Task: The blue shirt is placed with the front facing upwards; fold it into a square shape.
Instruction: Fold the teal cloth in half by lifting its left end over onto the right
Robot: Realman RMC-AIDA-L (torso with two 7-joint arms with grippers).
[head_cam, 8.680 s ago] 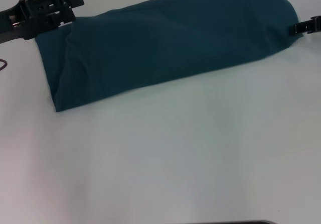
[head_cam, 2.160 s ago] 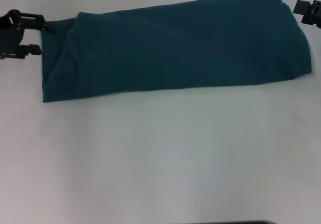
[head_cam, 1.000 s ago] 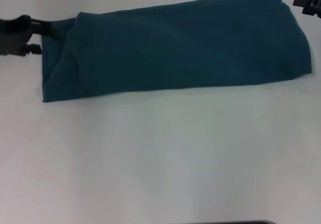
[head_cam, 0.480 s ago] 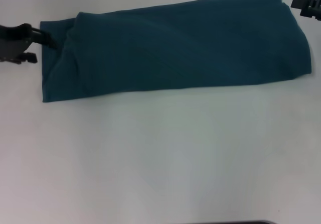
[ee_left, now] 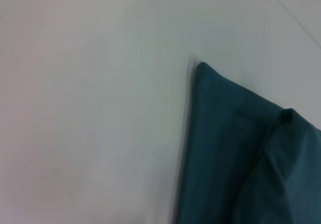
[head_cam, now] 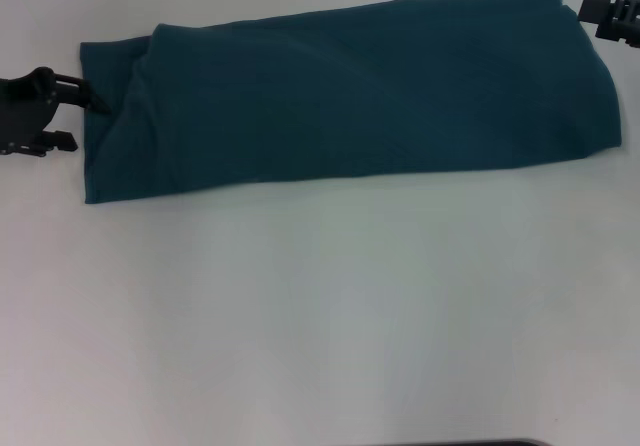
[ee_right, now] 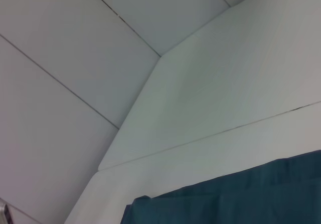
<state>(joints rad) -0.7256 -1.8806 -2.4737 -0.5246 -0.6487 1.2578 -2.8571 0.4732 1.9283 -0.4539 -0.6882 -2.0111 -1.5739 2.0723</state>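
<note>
I'm bringing the left claw (head_cam: 72,111), open and empty, to the blue shirt (head_cam: 350,96) at its short edge, left of frame. I'm aiming to catch every layer there. The right claw (head_cam: 600,14) is waiting upper right; its opening I cannot tell.

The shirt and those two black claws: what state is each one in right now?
blue shirt: folded into a long band, flat on the white table, no lettering showing.
left gripper: open, at the shirt's left end, holding nothing.
right gripper: by the shirt's far right corner, apart from it.

Corner of the blue shirt (ee_left: 235,153) on the pale table (ee_left: 85,103).
</note>
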